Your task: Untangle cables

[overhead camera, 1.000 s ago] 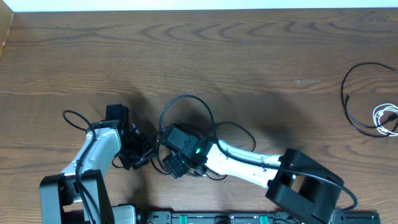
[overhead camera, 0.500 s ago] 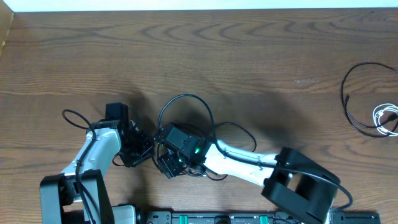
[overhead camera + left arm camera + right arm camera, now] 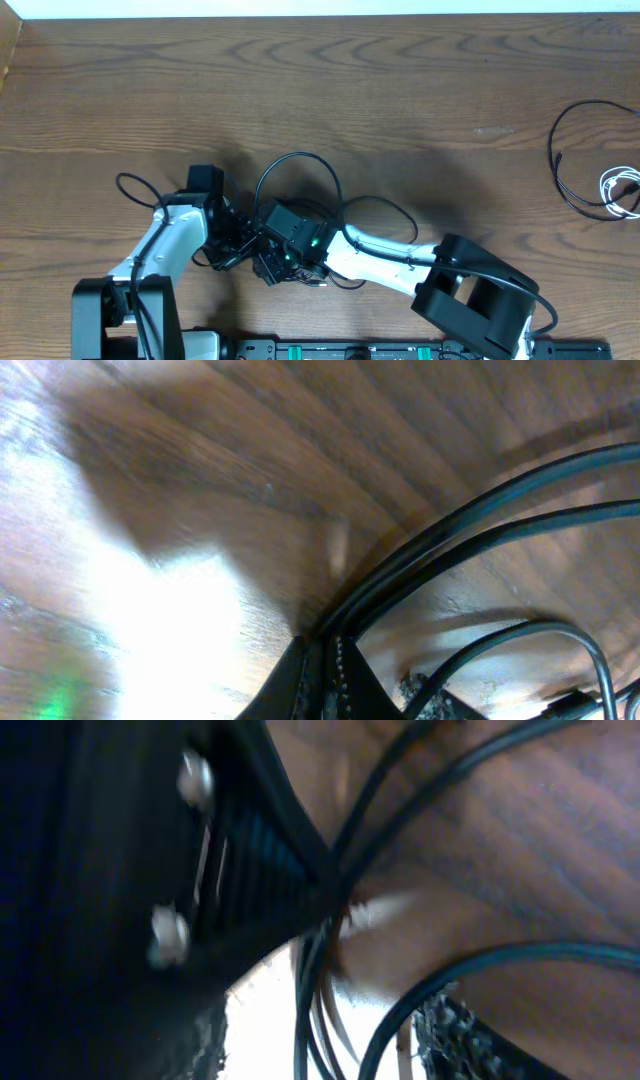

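My left hand (image 3: 238, 243) is pinched fully closed on the black cables (image 3: 298, 154), two thin glossy strands running straight out from between its fingertips. My right hand (image 3: 268, 268) is just beside it, fingers apart, with crossing strands passing through the gap. The tangle lies on the worktop (image 3: 400, 90) near its front edge, one round loop arching away from both hands. Far to the right lie a loose black cable (image 3: 553, 150) and a small white cable (image 3: 622, 188).
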Controlling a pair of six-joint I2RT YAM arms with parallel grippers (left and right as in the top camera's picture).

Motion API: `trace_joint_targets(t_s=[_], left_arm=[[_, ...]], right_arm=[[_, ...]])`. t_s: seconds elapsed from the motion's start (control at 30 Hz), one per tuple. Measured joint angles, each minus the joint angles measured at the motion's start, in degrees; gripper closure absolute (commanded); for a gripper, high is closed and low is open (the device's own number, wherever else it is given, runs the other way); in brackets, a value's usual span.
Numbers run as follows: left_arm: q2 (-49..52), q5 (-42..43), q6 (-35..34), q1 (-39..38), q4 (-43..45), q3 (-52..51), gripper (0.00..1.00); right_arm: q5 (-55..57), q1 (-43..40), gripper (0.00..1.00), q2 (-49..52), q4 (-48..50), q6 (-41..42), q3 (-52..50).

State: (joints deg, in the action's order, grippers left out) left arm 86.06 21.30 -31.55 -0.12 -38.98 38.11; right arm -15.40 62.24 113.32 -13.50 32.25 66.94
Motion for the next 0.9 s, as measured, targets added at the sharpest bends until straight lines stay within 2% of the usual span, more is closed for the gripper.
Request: trace_joint_targets(t_s=[0.27, 0.9], left_arm=[[0.0, 0.0, -3.3, -0.9, -0.1, 0.0, 0.92], [0.5, 5.4, -10.2, 0.3, 2.1, -1.1, 0.92]], right_arm=[[1.3, 0.1, 0.53, 0.3, 0.0, 0.4, 0.2], [14.7, 2.5, 0.52, 0.2, -1.0, -2.4, 0.5]])
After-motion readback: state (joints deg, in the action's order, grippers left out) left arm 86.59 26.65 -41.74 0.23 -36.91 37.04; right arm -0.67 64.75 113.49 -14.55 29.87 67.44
